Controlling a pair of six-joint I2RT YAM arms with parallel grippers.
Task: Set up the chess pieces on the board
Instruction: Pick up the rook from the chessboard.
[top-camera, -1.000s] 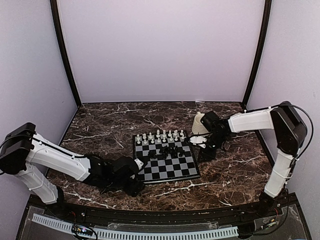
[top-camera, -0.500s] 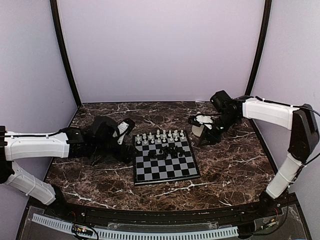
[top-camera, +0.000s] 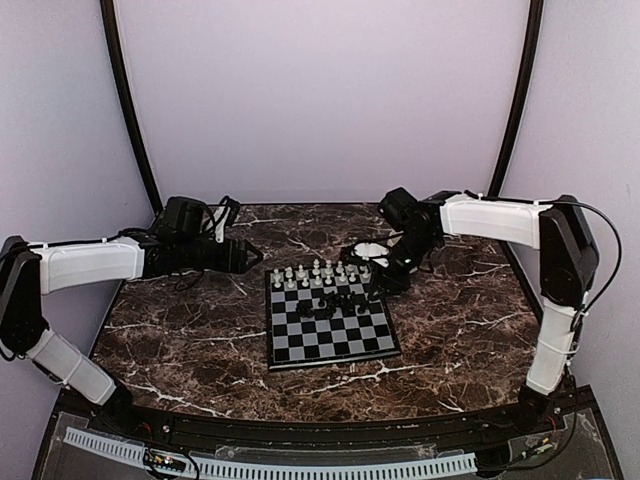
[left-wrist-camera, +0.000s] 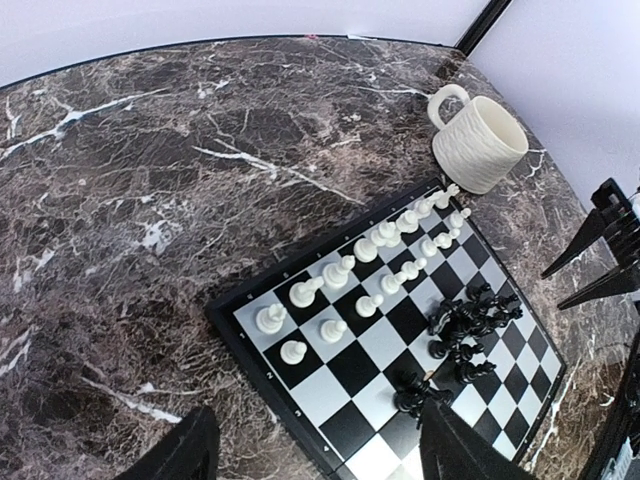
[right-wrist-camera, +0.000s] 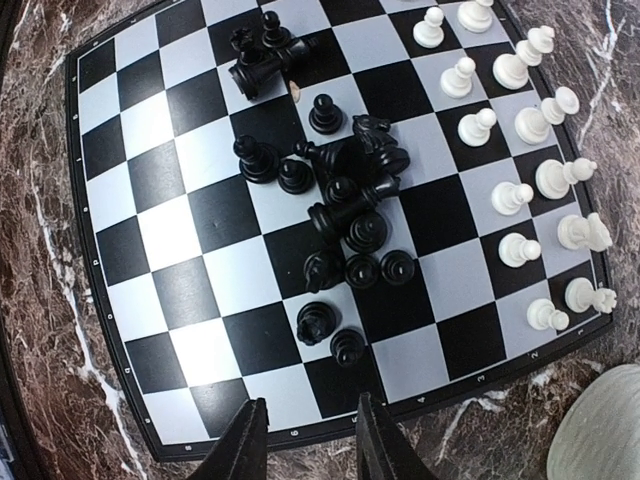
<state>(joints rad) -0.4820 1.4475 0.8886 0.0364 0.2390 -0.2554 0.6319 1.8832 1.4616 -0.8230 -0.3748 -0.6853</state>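
I am looking down at the dark marble table (top-camera: 200, 330), the biggest thing here. The left arm (top-camera: 95, 262) reaches in from the left side and the right arm (top-camera: 495, 218) reaches in from the right. The black-and-grey chessboard (top-camera: 330, 335) lies flat in the middle of the table, closer to me than to the back. A cream mug (left-wrist-camera: 480, 145) with ridges stands upright on the table just past the board's far right corner. From the top camera the right arm's end hides most of the mug, so I cannot tell if they touch. The left gripper (left-wrist-camera: 318, 430) hangs in the air off the board's far left corner. Its jaws are spread very wide and there is nothing in them. The right gripper (right-wrist-camera: 310, 420) hangs over the far right part of the board, beside the mug. Its jaws are partly apart, with a clear gap, and they hold nothing. The white chess pieces (left-wrist-camera: 365, 250) stand upright in two neat rows along the far edge of the board. The black chess pieces (right-wrist-camera: 345, 215) are all bunched in a messy heap near the middle of the board. Some stand up and some lie on their sides.
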